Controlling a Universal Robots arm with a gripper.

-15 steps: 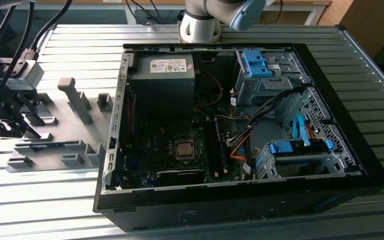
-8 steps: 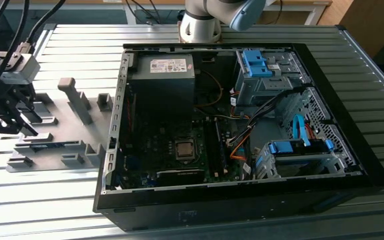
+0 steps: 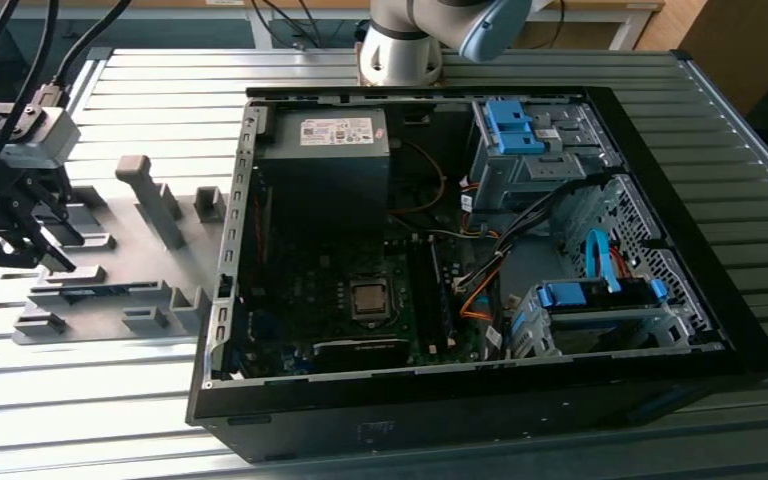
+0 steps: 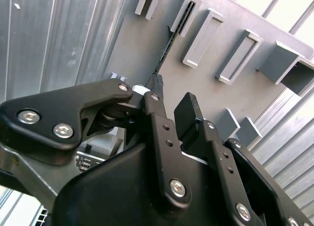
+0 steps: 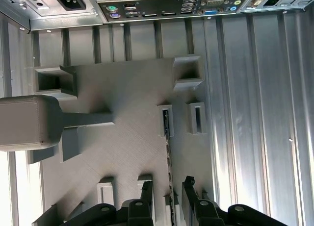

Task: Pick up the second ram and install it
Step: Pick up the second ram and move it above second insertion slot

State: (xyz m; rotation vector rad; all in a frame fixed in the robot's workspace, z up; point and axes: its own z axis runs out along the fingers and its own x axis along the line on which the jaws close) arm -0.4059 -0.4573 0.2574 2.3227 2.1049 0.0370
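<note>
A black two-fingered claw [image 5: 168,187] hangs over a grey fixture plate [image 5: 122,88] that lies on a ribbed metal table [image 3: 171,70]. The second ram [image 5: 168,152] stands on its thin edge near the middle of the plate. One end sits in a small slotted holder [image 5: 166,120], and in both wrist views the stick reads as a narrow dark line. The claw is released: its fingers [image 5: 146,189] are spread to either side of the stick, with a gap showing on each side.

The step in hand looks like the grasp. To do it well, the pads should meet the flat faces squarely and centred on the stick, so it does not twist in its holder.

An open computer case [image 3: 491,230] lies just beside the plate, with its wall along the plate's edge. A tall post [image 3: 157,200] rises from the plate, off to one side of the ram and apart from it. Low blocks [image 5: 196,118] stand nearer. Above the plate the air is open.
</note>
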